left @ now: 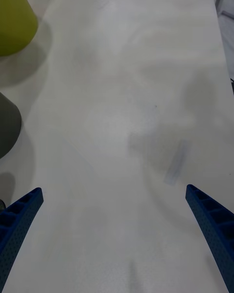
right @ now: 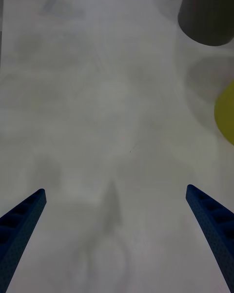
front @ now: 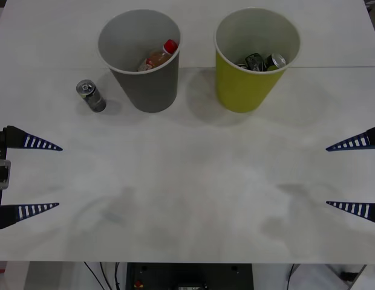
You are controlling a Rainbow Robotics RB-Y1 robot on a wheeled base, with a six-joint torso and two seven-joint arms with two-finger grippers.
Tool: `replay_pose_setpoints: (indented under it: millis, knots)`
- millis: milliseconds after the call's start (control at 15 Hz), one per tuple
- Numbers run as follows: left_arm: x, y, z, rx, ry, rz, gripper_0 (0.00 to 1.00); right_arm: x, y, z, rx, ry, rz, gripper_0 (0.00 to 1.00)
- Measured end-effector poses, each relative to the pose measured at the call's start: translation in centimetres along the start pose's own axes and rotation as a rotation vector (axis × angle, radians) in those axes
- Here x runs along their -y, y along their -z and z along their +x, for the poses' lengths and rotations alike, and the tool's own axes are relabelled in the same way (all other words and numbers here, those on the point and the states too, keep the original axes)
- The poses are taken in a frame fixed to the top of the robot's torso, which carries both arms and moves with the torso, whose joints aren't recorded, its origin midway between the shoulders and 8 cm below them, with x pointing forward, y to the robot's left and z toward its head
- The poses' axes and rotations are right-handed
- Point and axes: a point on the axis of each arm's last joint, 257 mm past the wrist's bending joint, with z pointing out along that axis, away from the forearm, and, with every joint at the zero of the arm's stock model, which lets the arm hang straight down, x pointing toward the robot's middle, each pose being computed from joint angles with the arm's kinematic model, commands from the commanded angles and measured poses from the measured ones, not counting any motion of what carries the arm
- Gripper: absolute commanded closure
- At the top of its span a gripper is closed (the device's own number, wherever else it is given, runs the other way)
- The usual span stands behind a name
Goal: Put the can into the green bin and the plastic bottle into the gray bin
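The left gripper (front: 59,176) was held spread wide at the table's (front: 187,199) left edge, empty. The can (front: 91,95) stood just left of the gray bin (front: 145,84), where the plastic bottle (front: 158,57) lay tilted (red cap uppermost). Cans (front: 263,61) were seen inside the green bin (front: 248,87). The right gripper (front: 326,175) was likewise held apart, empty.

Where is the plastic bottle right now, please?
In the front view, the bottle lies tilted inside the gray bin, on the robot's left of the green bin.
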Motion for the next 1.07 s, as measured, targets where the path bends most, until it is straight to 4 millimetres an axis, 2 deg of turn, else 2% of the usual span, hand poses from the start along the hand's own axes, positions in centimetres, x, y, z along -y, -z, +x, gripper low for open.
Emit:
replay_pose_setpoints:
  millis: [133, 267, 533, 800, 1067]
  knots:
    - [0.0, 0.0, 0.0, 0.000, 0.000, 0.000, 0.00, 0.0, 0.0, 0.0, 0.000, 0.000, 0.000, 0.00]
    - [1.2, -0.4, 0.8, -0.004, 0.035, 0.019, 0.00, 0.0, 0.0, 0.0, 0.000, 0.000, 0.000, 0.00]
    - [1.3, -0.3, 0.9, -0.008, 0.053, 0.020, 0.00, 0.0, 0.0, 0.0, 0.000, 0.000, 0.000, 0.00]
    - [0.0, -0.3, 1.1, -0.012, 0.173, -0.028, 0.00, 0.0, 0.0, 0.0, 0.000, 0.000, 0.000, 0.00]
    - [-1.5, -0.9, 2.4, -0.038, 0.331, -0.113, 0.00, 0.0, 0.0, 0.0, 0.000, 0.000, 0.000, 0.00]
